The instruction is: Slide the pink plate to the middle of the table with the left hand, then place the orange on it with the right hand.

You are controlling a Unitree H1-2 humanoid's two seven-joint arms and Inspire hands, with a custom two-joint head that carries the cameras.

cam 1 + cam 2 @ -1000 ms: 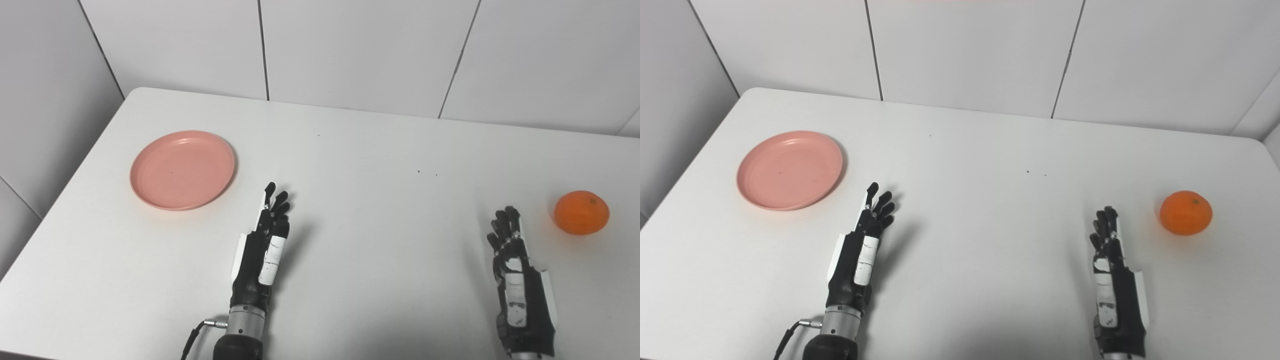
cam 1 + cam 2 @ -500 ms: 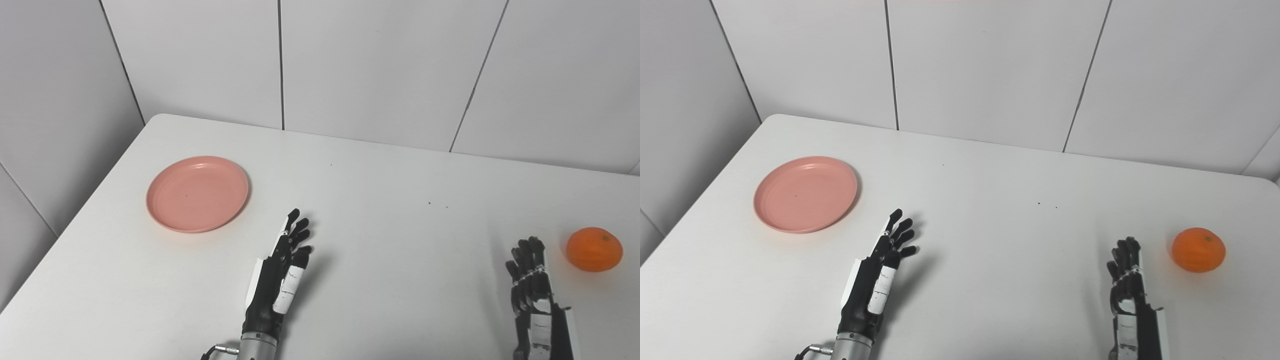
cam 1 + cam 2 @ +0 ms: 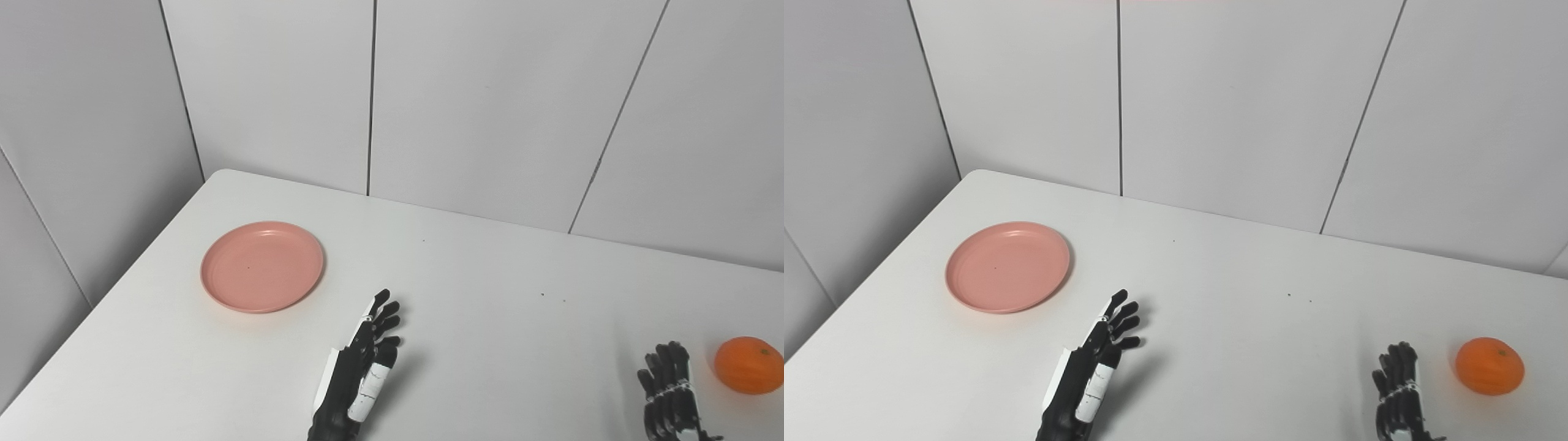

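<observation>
Left hand (image 3: 358,380): black segmented fingers (image 3: 384,309) with rounded dark tips. Back of hand black; a white panel runs along its outer edge, and a white rectangular plate sits on the thumb side. Thin hairline marks visible on the white plate; no legible markings.

Right hand (image 3: 1399,398): same black build, mostly cut off by the lower frame edge. Fingers dark and jointed, with small pale-grey accents across the knuckle area. A sliver of white shows near the bottom. Wrists and cabling out of frame in both views.
</observation>
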